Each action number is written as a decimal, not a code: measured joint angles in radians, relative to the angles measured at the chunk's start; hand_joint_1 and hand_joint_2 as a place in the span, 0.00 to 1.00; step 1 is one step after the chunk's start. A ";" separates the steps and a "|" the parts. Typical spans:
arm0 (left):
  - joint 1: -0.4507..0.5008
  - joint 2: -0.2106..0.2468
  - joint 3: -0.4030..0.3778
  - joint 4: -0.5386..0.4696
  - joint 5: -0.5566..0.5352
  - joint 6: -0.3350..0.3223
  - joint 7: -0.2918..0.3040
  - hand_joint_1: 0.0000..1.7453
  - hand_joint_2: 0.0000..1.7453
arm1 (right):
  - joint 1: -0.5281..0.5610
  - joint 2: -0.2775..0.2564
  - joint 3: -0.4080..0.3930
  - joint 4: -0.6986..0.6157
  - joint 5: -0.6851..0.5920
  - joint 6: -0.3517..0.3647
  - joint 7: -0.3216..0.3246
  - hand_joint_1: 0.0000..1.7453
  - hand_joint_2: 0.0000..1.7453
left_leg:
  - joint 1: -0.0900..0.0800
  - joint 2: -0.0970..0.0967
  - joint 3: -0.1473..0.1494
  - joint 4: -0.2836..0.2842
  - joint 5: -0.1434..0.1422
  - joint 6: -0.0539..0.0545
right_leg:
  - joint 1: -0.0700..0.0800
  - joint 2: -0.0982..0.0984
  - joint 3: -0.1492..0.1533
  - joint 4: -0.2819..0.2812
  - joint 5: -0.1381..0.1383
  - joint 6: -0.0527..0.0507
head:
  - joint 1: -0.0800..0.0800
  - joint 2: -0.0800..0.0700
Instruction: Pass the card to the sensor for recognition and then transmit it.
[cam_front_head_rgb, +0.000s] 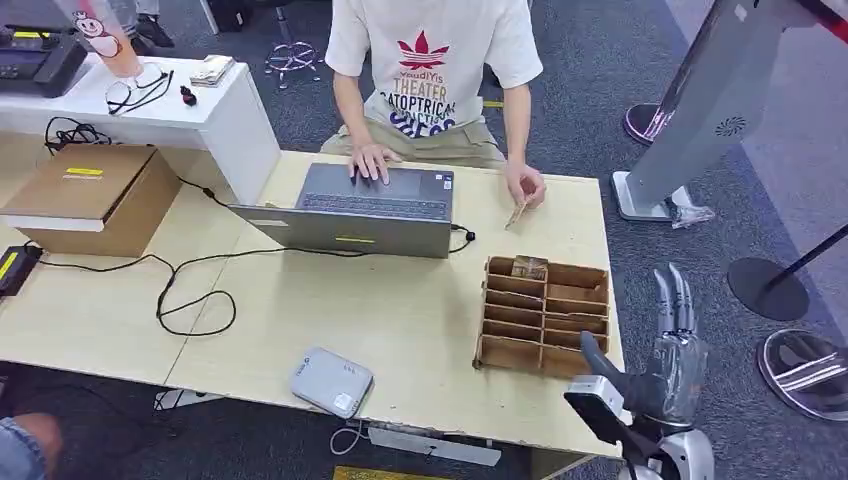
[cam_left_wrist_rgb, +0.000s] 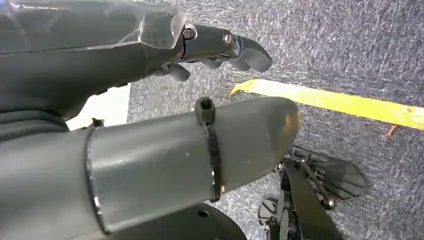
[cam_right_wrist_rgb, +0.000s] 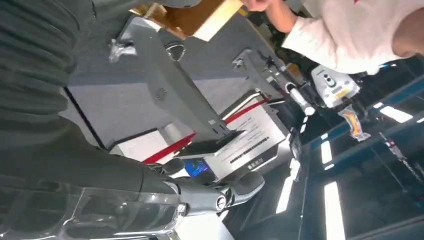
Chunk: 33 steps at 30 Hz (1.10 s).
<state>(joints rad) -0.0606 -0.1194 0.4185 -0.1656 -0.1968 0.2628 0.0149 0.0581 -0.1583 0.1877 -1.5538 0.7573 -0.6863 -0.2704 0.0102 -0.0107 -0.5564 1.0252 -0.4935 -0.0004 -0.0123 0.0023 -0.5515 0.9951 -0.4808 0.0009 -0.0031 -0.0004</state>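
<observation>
Sensor (cam_front_head_rgb: 331, 382), grey, table's 7 o'clock edge. Card (cam_front_head_rgb: 516, 215), pinched in a person's hand (cam_front_head_rgb: 526, 186) at table's 1 o'clock (not yet passed). Right hand (cam_front_head_rgb: 672, 345), 4 o'clock, fingers straight, empty. Left hand (cam_left_wrist_rgb: 150, 115) empty, fingers uncurled. Step: awaiting handover; next, reach toward card.

1. Grey carpet floor (cam_front_head_rgb: 600, 90) runs from twelve to five o'clock.
2. A pale wooden table (cam_front_head_rgb: 400, 310) fills the centre.
3. A white counter (cam_front_head_rgb: 215, 115) stands at ten o'clock.
4. A cardboard box (cam_front_head_rgb: 95, 195) sits at nine o'clock.
5. Yellow floor tape (cam_left_wrist_rgb: 340, 102) crosses the carpet in the left wrist view.
</observation>
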 joint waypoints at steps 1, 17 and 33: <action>0.000 0.000 0.002 0.000 0.002 0.000 0.000 0.00 0.00 | 0.007 -0.004 -0.003 0.000 0.010 -0.001 0.005 0.07 1.00 | 0.000 0.000 0.000 0.000 0.000 0.000 | 0.000 0.000 0.000 0.000 0.000 0.000 | 0.000 0.000; 0.012 0.001 0.034 0.000 0.034 0.001 -0.014 0.00 0.00 | 0.044 -0.014 -0.002 0.028 0.159 0.009 0.099 0.40 1.00 | 0.000 0.000 0.000 0.000 0.000 0.000 | 0.000 0.000 0.000 0.000 0.000 0.000 | 0.000 0.000; 0.023 0.019 0.040 0.000 0.036 -0.019 -0.014 0.00 0.00 | 0.058 -0.055 0.095 0.061 0.209 0.058 0.168 0.36 1.00 | 0.000 0.000 0.000 0.000 0.000 0.000 | 0.000 0.000 0.000 0.000 0.000 0.000 | 0.000 0.000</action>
<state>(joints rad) -0.0375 -0.1007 0.4585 -0.1656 -0.1606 0.2441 0.0008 0.1164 -0.2129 0.2823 -1.4923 0.9667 -0.6283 -0.1022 0.0104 -0.0109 -0.5568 1.0251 -0.4935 -0.0005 -0.0121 0.0023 -0.5516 0.9952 -0.4810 0.0009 -0.0031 -0.0004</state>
